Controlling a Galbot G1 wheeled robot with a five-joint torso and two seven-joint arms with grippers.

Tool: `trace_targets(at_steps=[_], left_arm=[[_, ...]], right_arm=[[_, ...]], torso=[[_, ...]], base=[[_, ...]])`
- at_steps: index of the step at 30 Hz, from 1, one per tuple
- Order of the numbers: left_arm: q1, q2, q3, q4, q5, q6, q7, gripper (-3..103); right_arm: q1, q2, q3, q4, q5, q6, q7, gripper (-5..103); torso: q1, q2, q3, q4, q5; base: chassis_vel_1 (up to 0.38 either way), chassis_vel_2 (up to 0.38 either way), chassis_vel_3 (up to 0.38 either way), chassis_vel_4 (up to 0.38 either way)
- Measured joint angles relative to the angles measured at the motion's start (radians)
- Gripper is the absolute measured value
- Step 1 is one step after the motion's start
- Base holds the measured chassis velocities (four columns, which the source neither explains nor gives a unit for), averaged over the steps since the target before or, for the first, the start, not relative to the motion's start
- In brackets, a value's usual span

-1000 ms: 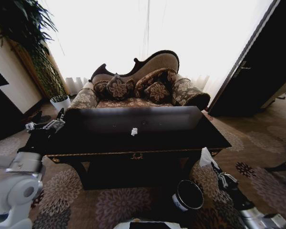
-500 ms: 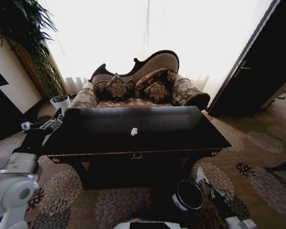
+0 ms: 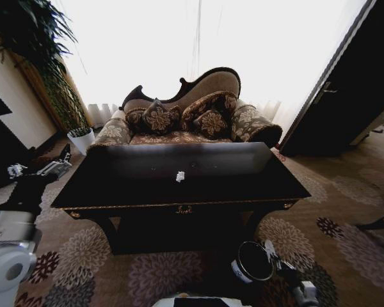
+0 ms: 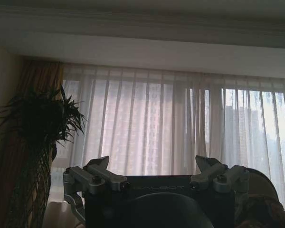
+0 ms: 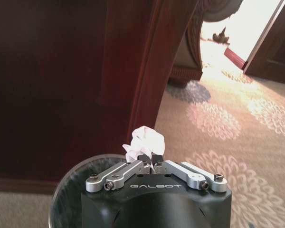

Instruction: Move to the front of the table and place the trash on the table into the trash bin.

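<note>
Now right gripper point(image 5: 150, 157) fingers point(image 5: 143, 157) pinching tissue point(image 5: 145, 141)

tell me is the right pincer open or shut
Shut on a white tissue lump: the right pincer has its fingertips meeting, just above the trash bin.

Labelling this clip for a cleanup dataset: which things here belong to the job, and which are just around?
Job:
glossy black table
white tissue lump on the table
crumpled white tissue in right hand
black cylindrical bin

Around:
patterned brown sofa
white plant pot
left hand, beside table
</note>
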Motion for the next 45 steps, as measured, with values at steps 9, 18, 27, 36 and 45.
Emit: trace_targets(at_steps=[9,18,27,36,45], left_arm=[[0.045,-0.002,-0.049,-0.015,-0.003,-0.003,0.002,100],[0.061,-0.014,-0.056,-0.016,0.001,-0.004,0.003,100],[0.065,-0.017,-0.050,-0.010,0.014,-0.005,0.005,100],[0.065,-0.017,-0.050,-0.002,0.016,-0.005,0.005,100],[0.059,-0.020,-0.044,-0.001,0.018,-0.005,0.006,100]], right_arm=[[0.065,0.031,-0.076,-0.100,-0.028,-0.057,0.052,0],[0.118,0.051,-0.109,-0.171,-0.026,-0.076,0.061,0],[0.171,0.054,-0.134,-0.209,-0.024,-0.092,0.054,0],[0.176,0.053,-0.143,-0.207,-0.030,-0.101,0.042,19],[0.163,0.049,-0.140,-0.184,-0.028,-0.102,0.037,51]], torso=[[0.000,0.000,0.000,0.0000,-0.0001],[0.000,0.000,0.000,0.0000,-0.0001],[0.000,0.000,0.000,0.0001,0.0001],[0.000,0.000,0.000,0.0000,0.0001],[0.000,0.000,0.000,0.0000,0.0001]], base=[[0.000,0.000,0.000,0.000],[0.000,0.000,0.000,0.000],[0.000,0.000,0.000,0.000],[0.000,0.000,0.000,0.000],[0.000,0.000,0.000,0.000]])
